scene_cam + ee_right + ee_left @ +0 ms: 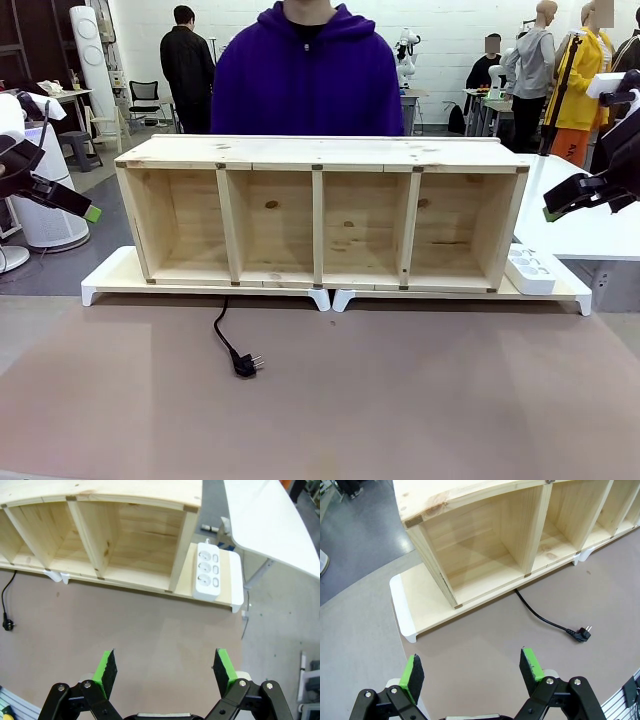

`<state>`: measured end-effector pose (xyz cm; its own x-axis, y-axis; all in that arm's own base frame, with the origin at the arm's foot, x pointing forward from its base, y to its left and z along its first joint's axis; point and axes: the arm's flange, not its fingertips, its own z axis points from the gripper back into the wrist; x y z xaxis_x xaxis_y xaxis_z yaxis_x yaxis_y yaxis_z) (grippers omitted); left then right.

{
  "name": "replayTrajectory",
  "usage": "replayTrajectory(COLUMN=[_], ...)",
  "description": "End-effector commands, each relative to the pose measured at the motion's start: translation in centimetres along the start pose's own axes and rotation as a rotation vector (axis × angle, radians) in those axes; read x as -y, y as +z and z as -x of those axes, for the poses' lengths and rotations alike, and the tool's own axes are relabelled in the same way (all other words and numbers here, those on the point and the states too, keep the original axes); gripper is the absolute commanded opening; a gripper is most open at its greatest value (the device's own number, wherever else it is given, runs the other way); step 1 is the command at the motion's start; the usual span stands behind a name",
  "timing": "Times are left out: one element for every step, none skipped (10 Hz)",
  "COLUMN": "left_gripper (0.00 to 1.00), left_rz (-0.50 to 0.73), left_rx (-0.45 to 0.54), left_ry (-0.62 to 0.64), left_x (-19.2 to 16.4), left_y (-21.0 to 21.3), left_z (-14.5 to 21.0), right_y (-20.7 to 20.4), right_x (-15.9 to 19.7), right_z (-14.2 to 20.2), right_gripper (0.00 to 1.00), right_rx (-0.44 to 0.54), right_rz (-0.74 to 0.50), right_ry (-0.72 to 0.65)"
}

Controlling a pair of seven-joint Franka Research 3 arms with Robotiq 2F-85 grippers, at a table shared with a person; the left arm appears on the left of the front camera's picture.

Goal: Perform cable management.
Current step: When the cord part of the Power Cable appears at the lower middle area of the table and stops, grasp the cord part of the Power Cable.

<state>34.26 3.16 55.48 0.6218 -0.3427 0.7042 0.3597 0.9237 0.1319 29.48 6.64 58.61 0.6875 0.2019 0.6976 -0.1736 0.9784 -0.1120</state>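
A thin black cable (pixel 222 333) comes out from under the wooden shelf (pixel 320 215) and ends in a black plug (pixel 246 365) lying on the brown table mat. The left wrist view shows the cable (pixel 540 615) and the plug (pixel 582 633) right of the shelf's end compartment. In the right wrist view the cable (pixel 4 600) lies at the far left. My left gripper (pixel 472 667) hangs open above the mat with nothing between its pads. My right gripper (pixel 165 667) is open too, high above the mat. In the front view the left gripper (pixel 88 212) and the right gripper (pixel 551 211) hover at the sides.
A white power strip (pixel 530 268) sits on the white-legged base board (pixel 110 278) at the shelf's right end. A person in a purple hoodie (pixel 306 75) stands behind the shelf. A white table (pixel 270 525) is at the right. The brown mat (pixel 400 400) spreads in front.
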Motion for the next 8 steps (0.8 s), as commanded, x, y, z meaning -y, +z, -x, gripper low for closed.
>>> replayTrajectory(left_gripper=[1.00, 1.00, 1.00, 1.00, 1.00, 1.00, 1.00, 1.00], left_rz=[-0.002, -0.002, -0.002, -0.002, -0.002, -0.002, -0.002, -0.002], left_rx=[0.009, 0.009, 0.009, 0.009, 0.009, 0.009, 0.009, 0.009], left_ry=[0.007, 0.007, 0.007, 0.007, 0.007, 0.007, 0.007, 0.007], left_x=[-0.1, -0.1, -0.1, -0.1, -0.1, -0.1, -0.1, -0.1], left_y=[0.0, 0.0, 0.0, 0.0, 0.0, 0.0, 0.0, 0.0], left_z=[-0.1, -0.1, -0.1, -0.1, -0.1, -0.1, -0.1, -0.1], right_y=[-0.5, -0.9, -1.1, -1.3, -1.4, -1.8, -2.4, -3.4], right_x=[-2.5, -4.2, -5.9, -7.6, -9.6, -11.6, -13.6, -16.0], right_z=[-3.2, -4.7, -6.0, -6.9, -7.9, -8.8, -9.5, -10.5], right_gripper=[1.00, 1.00, 1.00, 1.00, 1.00, 1.00, 1.00, 1.00], right_rx=[-0.039, -0.058, -0.066, -0.078, -0.085, -0.107, -0.125, -0.145], right_rz=[-0.023, -0.028, -0.042, -0.053, -0.062, -0.062, -0.075, -0.083], right_ry=[0.093, 0.136, 0.176, 0.210, 0.242, 0.282, 0.318, 0.352])
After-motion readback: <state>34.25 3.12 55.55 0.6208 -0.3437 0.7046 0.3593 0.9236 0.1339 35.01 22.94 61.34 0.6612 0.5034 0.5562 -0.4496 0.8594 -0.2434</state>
